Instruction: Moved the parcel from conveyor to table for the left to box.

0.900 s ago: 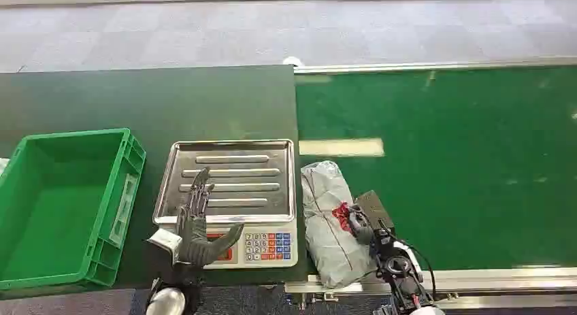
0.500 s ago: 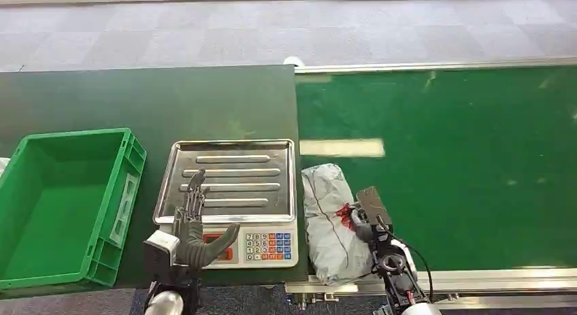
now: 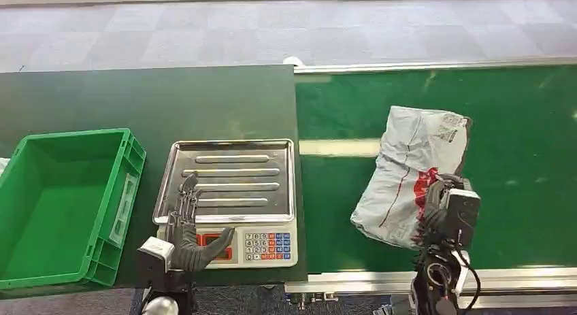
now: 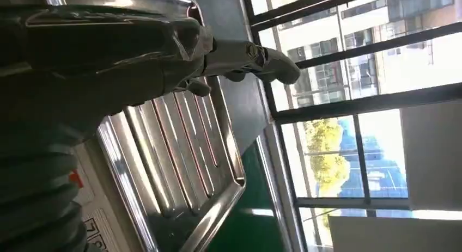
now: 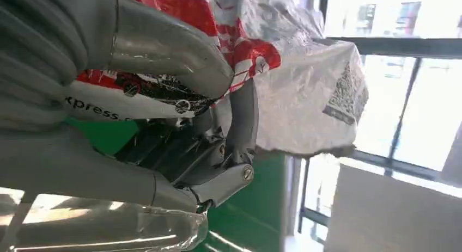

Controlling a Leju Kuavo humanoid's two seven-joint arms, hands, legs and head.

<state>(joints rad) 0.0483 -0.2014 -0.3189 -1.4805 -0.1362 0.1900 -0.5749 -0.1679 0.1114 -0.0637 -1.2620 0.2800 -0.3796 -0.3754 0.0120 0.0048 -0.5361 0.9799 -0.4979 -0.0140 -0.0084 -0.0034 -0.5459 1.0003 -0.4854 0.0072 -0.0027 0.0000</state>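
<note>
Right robot hand (image 3: 446,209) around parcel (image 3: 408,172)

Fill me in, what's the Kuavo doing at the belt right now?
The right hand grips a grey plastic courier parcel with red print and holds it up over the green conveyor belt. The right wrist view shows its fingers wrapped around the bag. The left hand holds nothing, fingers apart, over the front edge of the steel-tray weighing scale on the dark table. The green crate beside the scale holds no parcel yet.
</note>
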